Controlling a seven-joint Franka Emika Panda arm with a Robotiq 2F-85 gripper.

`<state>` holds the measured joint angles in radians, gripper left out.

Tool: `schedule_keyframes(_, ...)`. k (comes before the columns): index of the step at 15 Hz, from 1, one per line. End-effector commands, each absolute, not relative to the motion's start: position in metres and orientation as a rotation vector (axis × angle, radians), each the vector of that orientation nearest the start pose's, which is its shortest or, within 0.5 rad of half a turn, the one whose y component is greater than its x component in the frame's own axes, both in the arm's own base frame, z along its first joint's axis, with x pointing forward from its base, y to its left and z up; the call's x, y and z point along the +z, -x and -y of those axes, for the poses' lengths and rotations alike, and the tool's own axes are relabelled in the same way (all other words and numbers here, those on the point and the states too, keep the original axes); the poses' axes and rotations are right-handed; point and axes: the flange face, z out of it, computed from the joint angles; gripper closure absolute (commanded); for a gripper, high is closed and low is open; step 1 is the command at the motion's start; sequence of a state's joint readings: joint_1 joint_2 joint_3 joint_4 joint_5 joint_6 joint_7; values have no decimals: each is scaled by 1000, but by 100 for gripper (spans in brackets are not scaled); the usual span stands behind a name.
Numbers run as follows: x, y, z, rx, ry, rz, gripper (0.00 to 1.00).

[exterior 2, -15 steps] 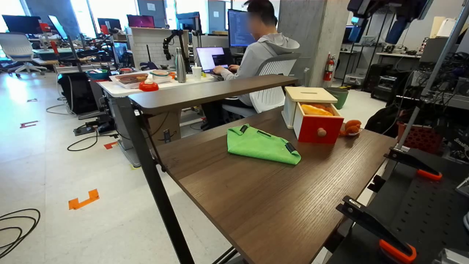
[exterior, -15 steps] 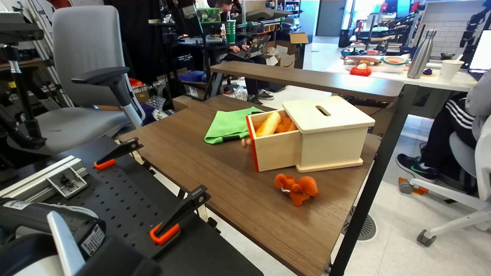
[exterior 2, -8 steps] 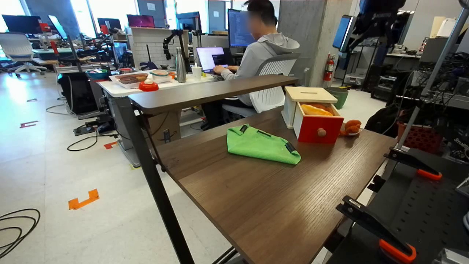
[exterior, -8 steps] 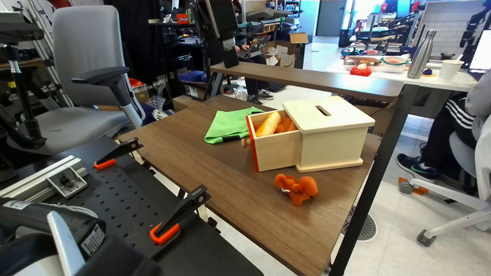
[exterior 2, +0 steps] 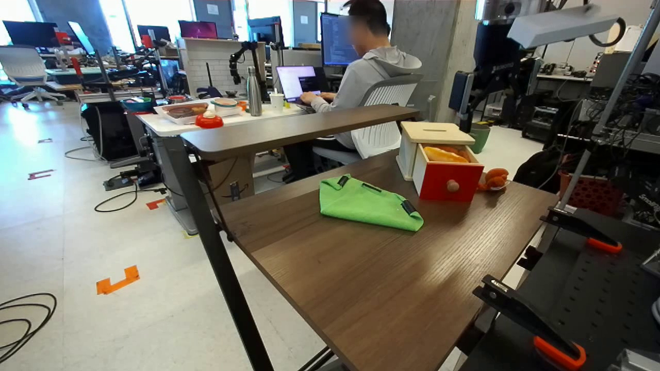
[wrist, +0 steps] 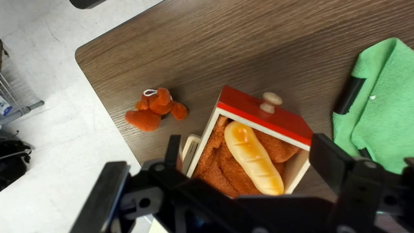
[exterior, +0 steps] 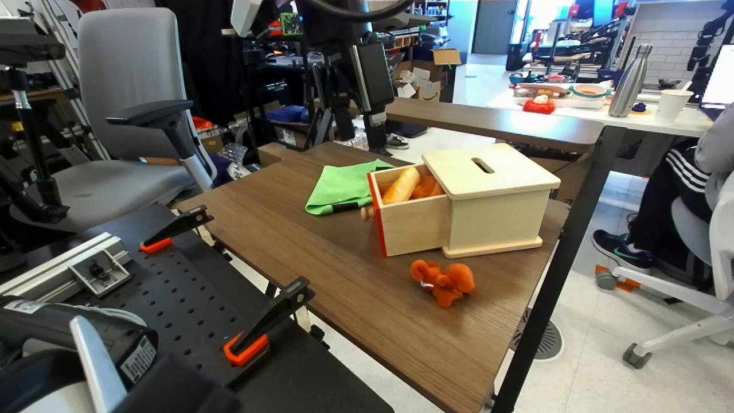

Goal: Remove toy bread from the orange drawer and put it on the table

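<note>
The toy bread [wrist: 254,157] is a yellow-orange loaf lying in the pulled-out orange drawer [exterior: 413,228], on top of fuzzy orange-brown stuff. It shows in both exterior views [exterior: 402,186] [exterior 2: 444,154]. The drawer has a red front [exterior 2: 447,181] with a round wooden knob. My gripper [wrist: 246,144] is open and empty; in the wrist view its fingers stand wide on either side of the drawer and bread. In an exterior view the gripper [exterior: 360,133] hangs pointing down, above and behind the drawer, touching nothing. The drawer and its box stand on the brown table [exterior: 275,229].
The pale-wood box [exterior: 496,221] with a slotted lid is behind the drawer. An orange plush toy [exterior: 443,283] lies beside it. A green cloth [exterior 2: 368,203] lies near the drawer front. A raised shelf [exterior: 459,120] runs along one table edge. Black clamps [exterior: 275,312] hold a side platform.
My arm and gripper have come down and moved toward the drawer, rightward in one exterior picture and leftward in another. The bread, drawer, cloth and plush toy have not moved.
</note>
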<state>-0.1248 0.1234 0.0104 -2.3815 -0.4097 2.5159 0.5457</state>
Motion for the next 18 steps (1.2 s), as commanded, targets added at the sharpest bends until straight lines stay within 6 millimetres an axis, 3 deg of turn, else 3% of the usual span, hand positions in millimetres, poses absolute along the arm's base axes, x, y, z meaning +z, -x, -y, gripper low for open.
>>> schedule_keyframes(1,255,-522,62,-130,3384,-478,0)
schedule_keyframes(10,227,-547,70,-163,3427,-429,0)
schedule_keyframes(18,207,-554,71,-137,3441,-411,0)
